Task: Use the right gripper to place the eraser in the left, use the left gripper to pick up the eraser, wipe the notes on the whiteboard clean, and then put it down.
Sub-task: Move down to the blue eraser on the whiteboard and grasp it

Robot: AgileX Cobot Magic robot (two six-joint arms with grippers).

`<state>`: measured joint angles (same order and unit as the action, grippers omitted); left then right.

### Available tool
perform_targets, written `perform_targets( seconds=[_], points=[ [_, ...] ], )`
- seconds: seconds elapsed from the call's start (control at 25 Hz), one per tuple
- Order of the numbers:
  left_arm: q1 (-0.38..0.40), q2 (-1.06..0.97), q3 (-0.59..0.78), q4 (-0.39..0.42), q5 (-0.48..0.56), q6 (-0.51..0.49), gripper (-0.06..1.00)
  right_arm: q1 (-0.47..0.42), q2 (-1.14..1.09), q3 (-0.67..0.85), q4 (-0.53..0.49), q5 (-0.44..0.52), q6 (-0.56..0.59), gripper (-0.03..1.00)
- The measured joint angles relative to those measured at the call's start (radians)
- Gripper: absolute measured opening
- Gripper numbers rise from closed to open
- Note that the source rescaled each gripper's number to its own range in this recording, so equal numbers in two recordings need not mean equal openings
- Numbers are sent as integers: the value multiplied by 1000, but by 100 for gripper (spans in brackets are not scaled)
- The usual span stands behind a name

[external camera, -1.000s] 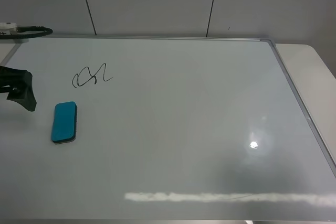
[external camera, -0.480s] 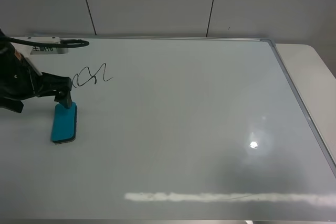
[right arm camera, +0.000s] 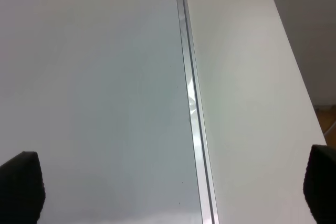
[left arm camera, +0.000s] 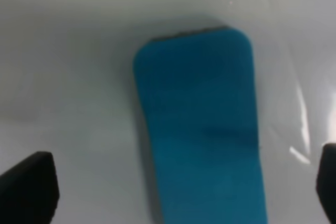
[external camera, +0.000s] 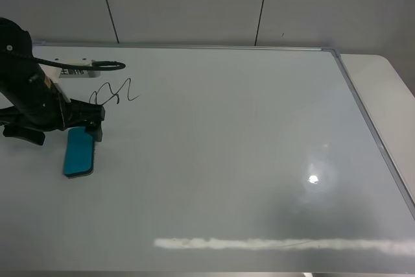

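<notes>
Eraser (external camera: 78,155) lies flat on the left part of the whiteboard (external camera: 259,160), just on the camera side of the notes (external camera: 115,92) and apart from them. Judging by that spot, the hand-over to the left side looks done. The left claw (external camera: 63,132) is spread wide over the eraser's far end, straddling it without pinching. Picking up, wiping and setting down are all left, and the notes are whole. The right claw (right arm camera: 170,187) is spread too, with nothing in it, above the board's frame and the bench (external camera: 382,95).

The left arm hides the eraser's far end from above. The left wrist view is blurred and crops the eraser, so whether the fingertips touch the board cannot be told. The right arm is outside the high view.
</notes>
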<state>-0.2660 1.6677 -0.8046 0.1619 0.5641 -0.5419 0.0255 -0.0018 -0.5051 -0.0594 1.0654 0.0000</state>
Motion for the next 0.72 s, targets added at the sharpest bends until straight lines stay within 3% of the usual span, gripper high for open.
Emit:
perform_targets(
  seconds=[0.28,0.72],
  points=[
    [-15,7,-1,76,18,-91,100,0,0,0,0,0,0,99],
    [-15,50,-1,84,-8,-113,100,0,0,0,0,0,0,99]
  ],
)
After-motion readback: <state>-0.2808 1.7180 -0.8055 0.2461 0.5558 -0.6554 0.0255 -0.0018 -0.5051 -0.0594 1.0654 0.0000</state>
